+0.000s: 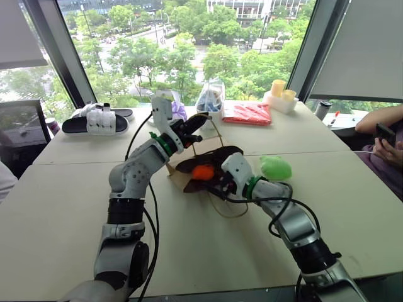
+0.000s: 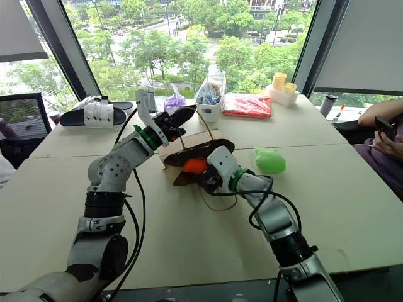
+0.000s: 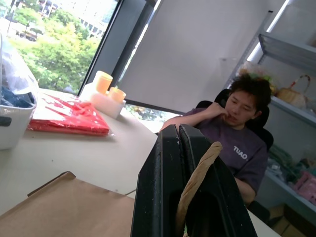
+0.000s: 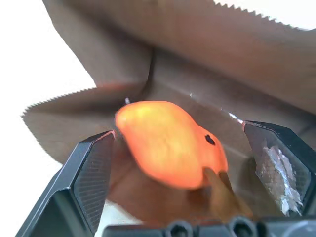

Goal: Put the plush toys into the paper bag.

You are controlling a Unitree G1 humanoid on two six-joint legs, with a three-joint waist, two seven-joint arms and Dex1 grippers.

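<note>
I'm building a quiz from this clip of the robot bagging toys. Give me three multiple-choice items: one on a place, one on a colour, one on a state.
1. Where is the green plush toy?
A. on the table beside the paper bag
B. inside the bag
C. in the left gripper

2. What colour is the toy at the bag's mouth?
A. purple
B. orange
C. blue

3. How do the right gripper's fingers stand?
A. clamped on the toy
B. shut on a handle
C. spread wide, apart from the toy

Answers:
1 A, it lies on the bare table right of the bag.
2 B, the orange plush toy sits in the brown opening.
3 C, gaps show on both sides of the toy.
</note>
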